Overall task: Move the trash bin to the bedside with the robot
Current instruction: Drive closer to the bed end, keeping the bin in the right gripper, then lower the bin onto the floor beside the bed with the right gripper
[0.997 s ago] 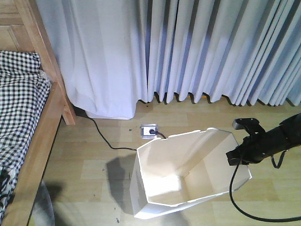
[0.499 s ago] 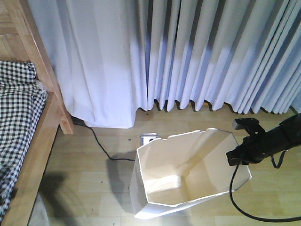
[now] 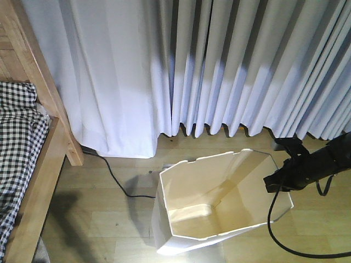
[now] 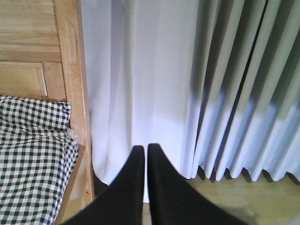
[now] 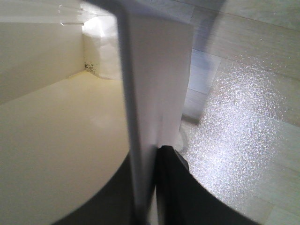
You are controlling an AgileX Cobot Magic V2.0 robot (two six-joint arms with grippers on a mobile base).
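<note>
The trash bin [image 3: 241,192] is standing on the pale wooden floor [image 3: 109,219], its open mouth facing up toward the front camera and its cream inside catching the light. It is sitting just in front of the hanging white curtain [image 3: 219,66] and to the right of the bed [image 3: 52,148]. A strip of bare floor is lying between bin and bed, so the bin is not touching the frame.

Your right gripper [image 3: 272,182] is clamping the bin's right-hand wall at the rim. In the right wrist view the thin white wall is running straight up between the two black fingers [image 5: 171,187], one inside the bin and one outside. A black cable [image 3: 271,230] is drooping from that arm beside the bin.

Your left gripper [image 4: 144,149] is gripping nothing, with its jaws pressed together. It is pointing at the curtain, with the bed's wooden post and checked bedding [image 4: 33,154] lying to its left. A dark cord [image 3: 114,177] is trailing across the floor from under the curtain toward the bin.
</note>
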